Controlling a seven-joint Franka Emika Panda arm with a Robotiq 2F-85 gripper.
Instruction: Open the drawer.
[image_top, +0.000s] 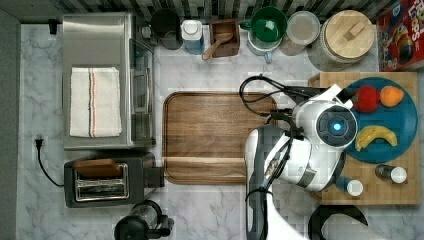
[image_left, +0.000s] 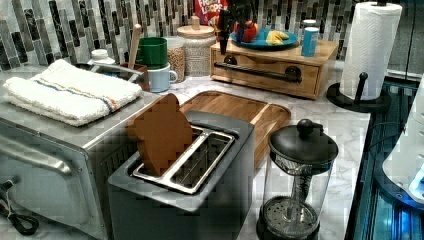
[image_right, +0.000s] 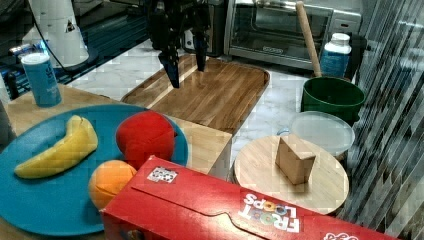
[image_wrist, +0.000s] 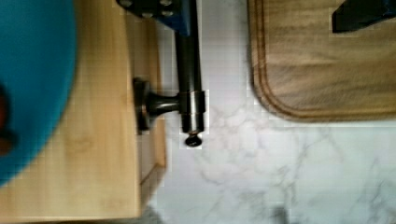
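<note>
The claw (image_right: 186, 70) hangs fingers-down with its jaws wide apart and nothing gripped between them. The right view shows both dark fingers (image_right: 171, 67) clear of any object. Directly beneath it is the drawer (image_left: 270, 84), a light bamboo front set in a low bamboo box, which in the left view looks flush with the box and so not yet pulled out. Its long black bar handle (image_wrist: 189, 70) runs along the front on black mounts. In the wrist view one finger sits right over that bar, close to one mount, though whether it touches the bar cannot be told. The other finger is well off to the opposite side, above the edge of the brown wooden tray (image_top: 210, 137). A strip of marble counter (image_wrist: 289, 177) lies between the bar and the tray, under the gap of the jaws. On the drawer side of the claw, the top of the box carries a blue plate (image_right: 30, 200) with a banana (image_right: 60, 147), a red fruit (image_right: 145, 135) and an orange fruit (image_right: 110, 182). Beyond the tray, well away from the claw, are the toaster oven (image_top: 95, 45) and the toaster (image_left: 200, 165). The white arm (image_top: 320, 140) rises above the claw in the top view
</note>
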